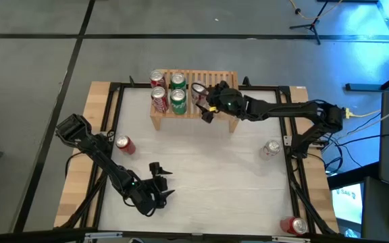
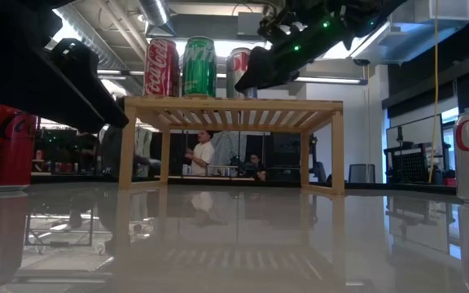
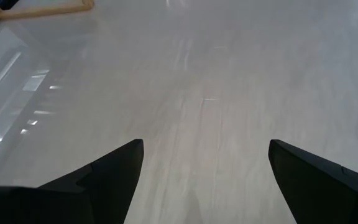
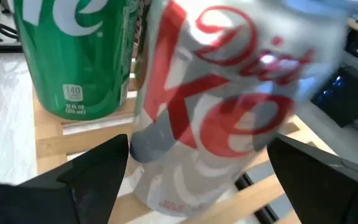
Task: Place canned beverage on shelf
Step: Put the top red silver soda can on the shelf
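The light-wood shelf (image 1: 216, 79) stands at the table's far side. Two red cans (image 1: 158, 88) and two green cans (image 1: 177, 91) stand upright on its slatted top. Beside them a silver Diet Coke can (image 4: 222, 106) stands with its base on the slats (image 4: 92, 127). My right gripper (image 1: 204, 100) is open, with one finger on each side of that silver can. In the low view the can (image 2: 236, 72) shows upright behind the gripper. My left gripper (image 1: 162, 181) hangs open over the bare near-left tabletop (image 3: 204, 74), with nothing between its fingers. My right gripper comes nearly level from the table's right side. Its fingers (image 4: 98, 171) flank the silver can's lower wall (image 4: 166, 162). Whether they touch it I cannot tell. The can stands on the shelf's slats.
A red can (image 1: 123, 144) stands on the table's left part and shows large in the low view (image 2: 2, 142). A silver can (image 1: 271, 148) stands at the right. Another red can (image 1: 294, 225) stands at the near right corner. The shelf's right half (image 1: 223, 77) is bare.
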Robot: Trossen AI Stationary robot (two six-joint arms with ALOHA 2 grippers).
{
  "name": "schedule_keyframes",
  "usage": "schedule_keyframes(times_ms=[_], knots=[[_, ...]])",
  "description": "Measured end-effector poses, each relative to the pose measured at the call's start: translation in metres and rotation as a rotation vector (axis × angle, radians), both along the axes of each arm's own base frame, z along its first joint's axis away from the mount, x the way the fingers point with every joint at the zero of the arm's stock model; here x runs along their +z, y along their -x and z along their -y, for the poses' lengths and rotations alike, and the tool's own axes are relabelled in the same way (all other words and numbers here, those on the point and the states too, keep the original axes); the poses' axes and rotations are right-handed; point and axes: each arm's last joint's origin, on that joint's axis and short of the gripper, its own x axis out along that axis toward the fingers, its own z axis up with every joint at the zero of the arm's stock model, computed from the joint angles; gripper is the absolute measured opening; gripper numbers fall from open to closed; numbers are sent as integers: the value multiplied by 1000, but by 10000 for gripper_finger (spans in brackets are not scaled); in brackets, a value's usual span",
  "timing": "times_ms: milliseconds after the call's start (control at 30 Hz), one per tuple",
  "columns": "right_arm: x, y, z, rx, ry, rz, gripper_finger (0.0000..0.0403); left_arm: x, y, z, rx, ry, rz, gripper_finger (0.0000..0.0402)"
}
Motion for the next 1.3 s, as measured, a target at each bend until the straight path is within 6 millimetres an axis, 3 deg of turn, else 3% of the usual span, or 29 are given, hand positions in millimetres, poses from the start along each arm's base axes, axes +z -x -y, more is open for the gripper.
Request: schedule_keyframes(times_ms=[833,933,1067,1300], knots=[[4,-1,11,5,103,9,379,0,0,0,-5,-5,-1,337],[8,1,-1,26,93,-43,379,0,0,0,-5,-5,-1,337],[32,10,-32,83,55,-105,379,0,0,0,-5,-4,-1,337],[83,54,-91,159,-139,-211,379,0,0,0,-5,-3,1,337]])
